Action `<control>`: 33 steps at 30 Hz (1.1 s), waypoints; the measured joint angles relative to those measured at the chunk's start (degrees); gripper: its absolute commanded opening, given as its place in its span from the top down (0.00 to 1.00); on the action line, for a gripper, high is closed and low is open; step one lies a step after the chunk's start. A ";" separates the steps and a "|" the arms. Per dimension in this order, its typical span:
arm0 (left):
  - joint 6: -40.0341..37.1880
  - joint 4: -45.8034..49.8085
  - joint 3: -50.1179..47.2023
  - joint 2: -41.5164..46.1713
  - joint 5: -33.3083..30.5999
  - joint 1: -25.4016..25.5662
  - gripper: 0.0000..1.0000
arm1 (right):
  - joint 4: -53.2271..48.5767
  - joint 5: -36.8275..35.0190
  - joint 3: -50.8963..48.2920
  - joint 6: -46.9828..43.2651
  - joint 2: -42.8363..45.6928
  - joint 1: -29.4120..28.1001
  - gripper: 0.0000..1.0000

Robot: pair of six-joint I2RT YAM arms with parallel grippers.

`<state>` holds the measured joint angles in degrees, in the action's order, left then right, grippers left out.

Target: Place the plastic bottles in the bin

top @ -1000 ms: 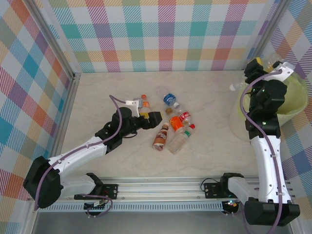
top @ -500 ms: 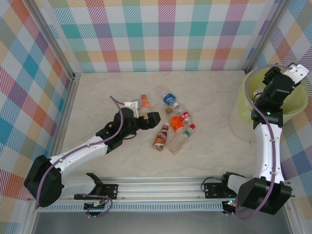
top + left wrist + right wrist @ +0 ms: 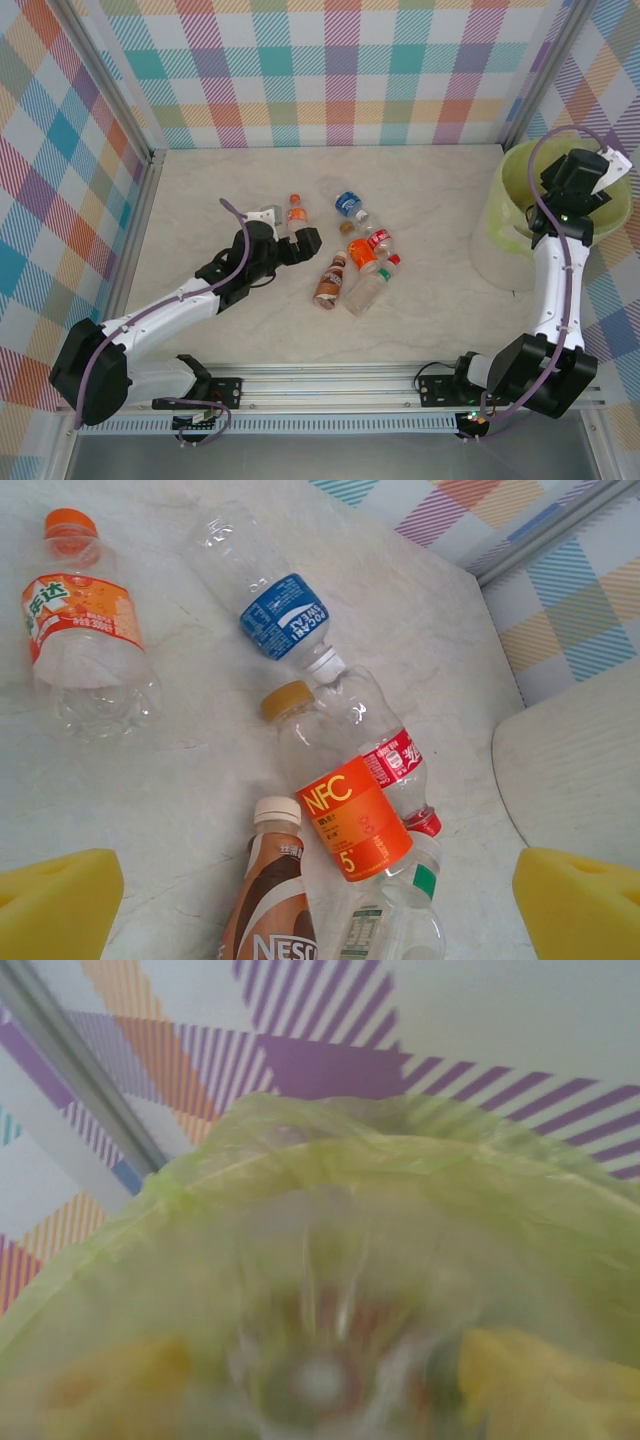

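Several plastic bottles lie at mid-table: an orange-labelled one (image 3: pixel 296 210) (image 3: pixel 85 620), a blue-labelled one (image 3: pixel 350 203) (image 3: pixel 285 630), and a touching heap of an NFC bottle (image 3: pixel 355 820), a red-labelled one (image 3: pixel 395 760), a brown one (image 3: pixel 330 282) and a clear one (image 3: pixel 368 288). My left gripper (image 3: pixel 290 232) (image 3: pixel 318 905) hovers open just left of the heap, holding nothing. My right gripper (image 3: pixel 600 165) (image 3: pixel 320 1380) hangs over the lime-green bin (image 3: pixel 515 200). A blurred clear bottle (image 3: pixel 330 1350) sits between its spread yellow pads (image 3: pixel 530 1370), above the bag liner (image 3: pixel 400 1160).
Checked walls with metal posts close in the table on the left, back and right. The bin stands in the far right corner. The arms' rail (image 3: pixel 340 385) runs along the near edge. Bare tabletop lies left of and in front of the bottles.
My right arm has come down lower over the bin's mouth, and its jaws have spread. The left gripper has edged slightly left, toward the orange-labelled bottle.
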<state>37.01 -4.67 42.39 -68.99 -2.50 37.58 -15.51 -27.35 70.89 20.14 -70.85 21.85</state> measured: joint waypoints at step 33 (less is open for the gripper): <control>3.89 9.05 2.29 -8.50 -0.13 -8.13 0.00 | -1.42 46.58 1.73 9.22 6.58 -14.86 0.00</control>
<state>40.91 4.38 44.69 -77.49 -2.63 29.45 -16.93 19.22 72.62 29.36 -64.27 6.98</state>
